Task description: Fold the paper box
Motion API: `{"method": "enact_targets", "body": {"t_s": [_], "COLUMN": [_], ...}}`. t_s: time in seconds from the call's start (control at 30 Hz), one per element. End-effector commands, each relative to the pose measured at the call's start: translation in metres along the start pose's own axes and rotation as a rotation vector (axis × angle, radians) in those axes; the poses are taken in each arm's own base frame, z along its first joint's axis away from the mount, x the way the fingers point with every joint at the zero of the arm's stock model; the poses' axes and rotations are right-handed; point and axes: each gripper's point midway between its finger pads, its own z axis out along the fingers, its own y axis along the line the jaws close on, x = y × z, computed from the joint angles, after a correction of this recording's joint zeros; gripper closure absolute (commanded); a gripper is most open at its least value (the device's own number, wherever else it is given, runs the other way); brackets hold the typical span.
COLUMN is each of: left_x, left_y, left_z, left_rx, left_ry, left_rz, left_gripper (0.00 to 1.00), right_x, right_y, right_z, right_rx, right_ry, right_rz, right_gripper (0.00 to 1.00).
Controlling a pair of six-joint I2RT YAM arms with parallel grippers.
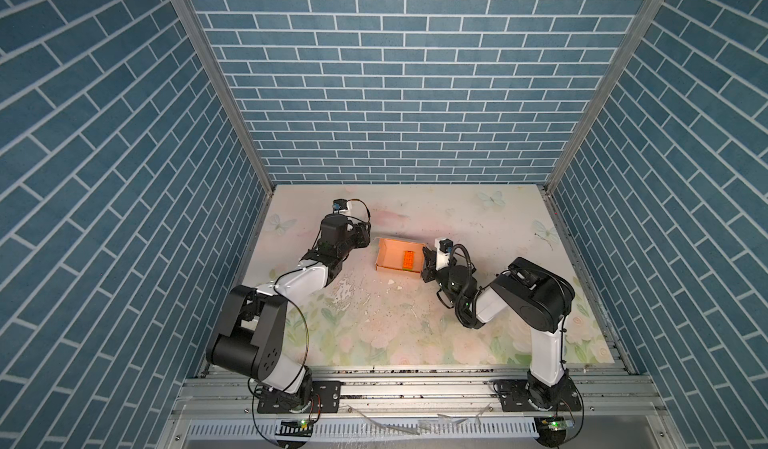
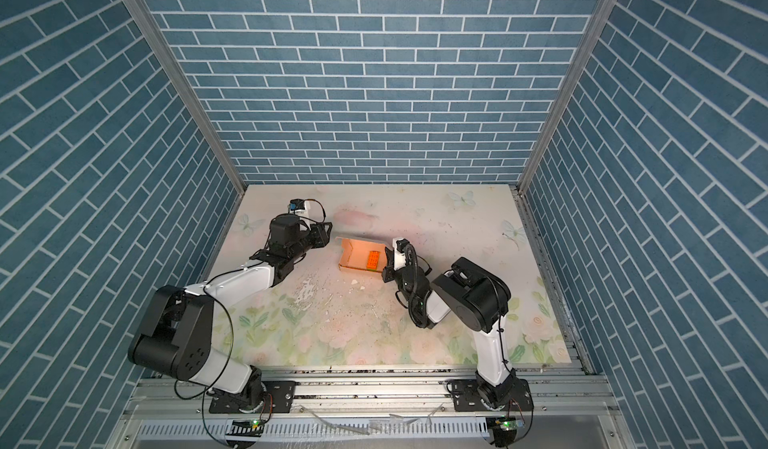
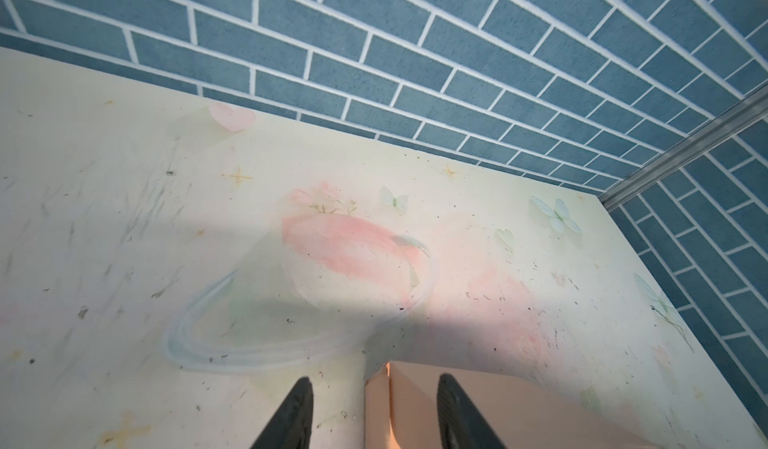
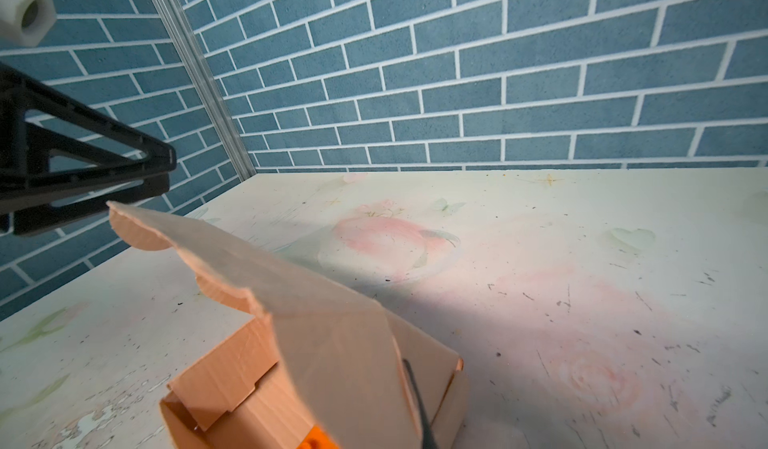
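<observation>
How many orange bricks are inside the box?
1: the brick lies on the floor of the box, near its right wall. None seems hidden, though the walls cover a little.

Thin peach-tan cardboard noted for paper box (image 1: 392, 255): matt, faint grain; cut flap edges seen rough and fibrous in right wrist view. Orange plastic noted for toy brick (image 1: 407, 260): smooth, slightly glossy. Printed floral sheet seen on tabletop (image 1: 415, 334): matt, scuffed, print flaked off in patches. Blue brick-pattern covering on walls (image 1: 374, 72): finely textured, matt. Dull-sheen metal seen on corner posts (image 1: 215, 72). Matt black plastic noted on left gripper (image 3: 375, 378) fingers (image 3: 297, 409). White parts of arm shells (image 1: 299, 280) glossy, black parts satin.
</observation>
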Motion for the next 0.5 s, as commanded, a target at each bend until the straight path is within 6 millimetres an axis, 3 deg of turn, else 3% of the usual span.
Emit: {"method": "enact_targets", "body": {"t_s": [0.0, 0.17, 0.47], "left_x": [0.007, 0.013, 0.035], "left_y": [-0.008, -0.023, -0.033], "left_z": [0.01, 0.022, 0.023], "left_rx": [0.042, 0.087, 0.093], "left_ry": [0.067, 0.119, 0.17], "left_rz": [0.009, 0.041, 0.095], "left_gripper": [0.5, 0.51, 0.51], "right_x": [0.039, 0.043, 0.046], "right_y": [-0.002, 0.001, 0.005], "right_z": [-0.008, -0.01, -0.017], "right_rx": [-0.008, -0.022, -0.039], "right_ry": [0.153, 0.184, 0.214], "right_rz": [-0.023, -0.026, -0.023], "right_gripper": [1.0, 1.0, 1.0]}}
